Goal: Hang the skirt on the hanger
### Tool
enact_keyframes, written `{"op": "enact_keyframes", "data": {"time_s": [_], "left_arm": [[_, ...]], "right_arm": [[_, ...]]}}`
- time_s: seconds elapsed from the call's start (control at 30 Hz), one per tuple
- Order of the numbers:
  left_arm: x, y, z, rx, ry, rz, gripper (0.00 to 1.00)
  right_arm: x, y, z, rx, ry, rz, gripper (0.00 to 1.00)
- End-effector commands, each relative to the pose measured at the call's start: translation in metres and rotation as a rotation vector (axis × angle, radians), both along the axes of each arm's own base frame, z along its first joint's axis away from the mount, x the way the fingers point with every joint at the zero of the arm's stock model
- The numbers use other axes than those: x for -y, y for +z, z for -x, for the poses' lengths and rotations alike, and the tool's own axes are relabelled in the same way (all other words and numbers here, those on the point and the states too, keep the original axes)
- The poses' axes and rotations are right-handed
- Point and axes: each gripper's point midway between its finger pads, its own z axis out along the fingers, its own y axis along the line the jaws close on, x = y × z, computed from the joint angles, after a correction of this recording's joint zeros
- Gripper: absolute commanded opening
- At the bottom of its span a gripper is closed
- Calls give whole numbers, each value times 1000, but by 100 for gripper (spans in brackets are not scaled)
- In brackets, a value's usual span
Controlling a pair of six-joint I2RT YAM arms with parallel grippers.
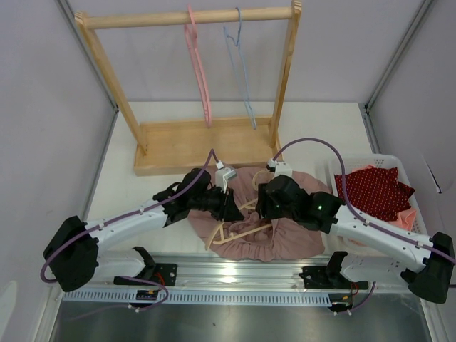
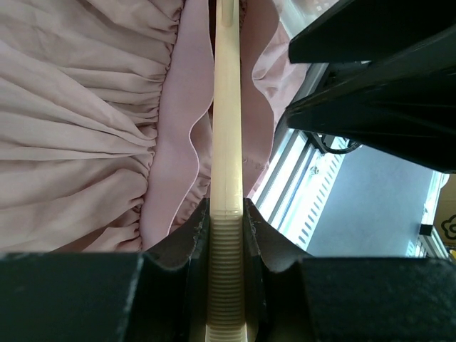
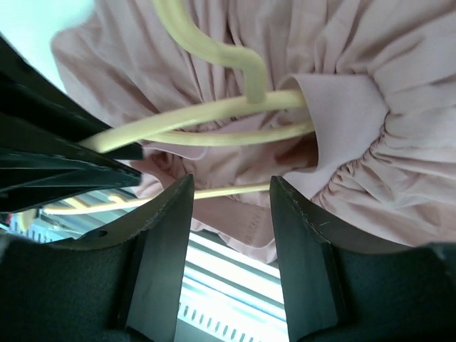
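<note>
A dusty-pink gathered skirt (image 1: 281, 239) lies on the table in front of the wooden rack. A cream plastic hanger (image 1: 239, 233) lies on and partly inside it. My left gripper (image 1: 226, 201) is shut on the hanger's ribbed bar (image 2: 228, 178), with pink skirt fabric (image 2: 78, 128) beside it. My right gripper (image 1: 265, 205) is open just above the skirt (image 3: 342, 85); the hanger (image 3: 214, 117) and its thin lower bar (image 3: 228, 191) run across between its fingers (image 3: 160, 235). The waistband (image 3: 342, 135) sits by the hanger's arm.
A wooden rack (image 1: 189, 18) at the back carries a pink hanger (image 1: 199, 68) and a blue wire hanger (image 1: 242, 68). A white basket (image 1: 388, 160) at the right holds a red dotted cloth (image 1: 374, 191). A metal rail (image 1: 235, 274) runs along the near edge.
</note>
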Motion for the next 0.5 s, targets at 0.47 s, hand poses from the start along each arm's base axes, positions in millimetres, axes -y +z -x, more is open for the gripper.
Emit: {"op": "enact_keyframes", "data": {"time_s": [0.47], "left_arm": [[11, 12, 1, 57, -34, -15, 0]], "right_arm": [[-20, 33, -55, 206, -43, 7, 55]]}}
